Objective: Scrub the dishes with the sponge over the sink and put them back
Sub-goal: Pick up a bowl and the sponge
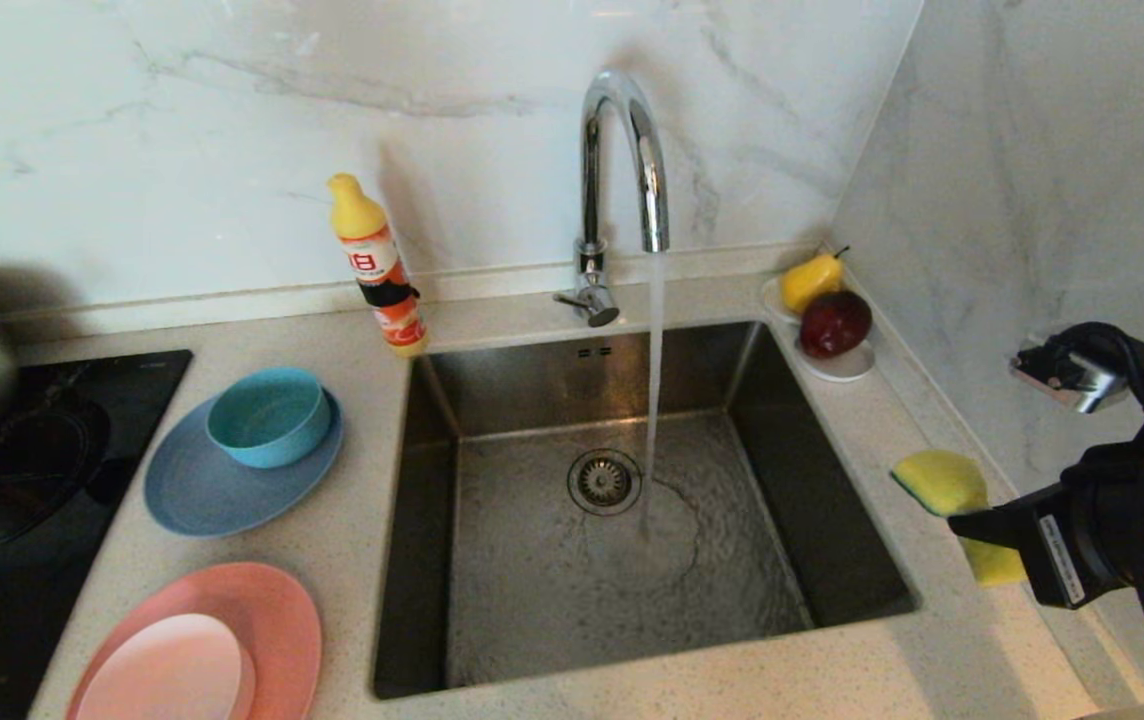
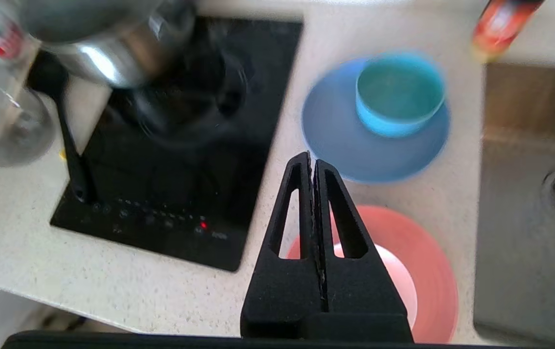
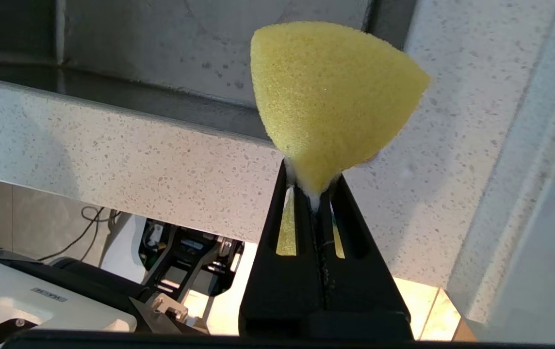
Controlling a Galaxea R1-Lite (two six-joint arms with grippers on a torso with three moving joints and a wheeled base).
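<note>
Pinching the bent yellow sponge (image 3: 326, 97) in my right gripper (image 3: 314, 186), thin green layer showing; left gripper (image 2: 312, 160) closed, empty.

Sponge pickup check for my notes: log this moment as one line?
right tool: shut on sponge, beside sink | left tool: shut, empty, above pink plates | tap: running | dishes: unwashed on counter

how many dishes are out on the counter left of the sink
4, in two stacks. The teal round bowl sits on the grey-blue plate, nearer the wall. The small pale pink dish lies on the large salmon-pink plate, nearer the robot. More could be outside the views.
</note>
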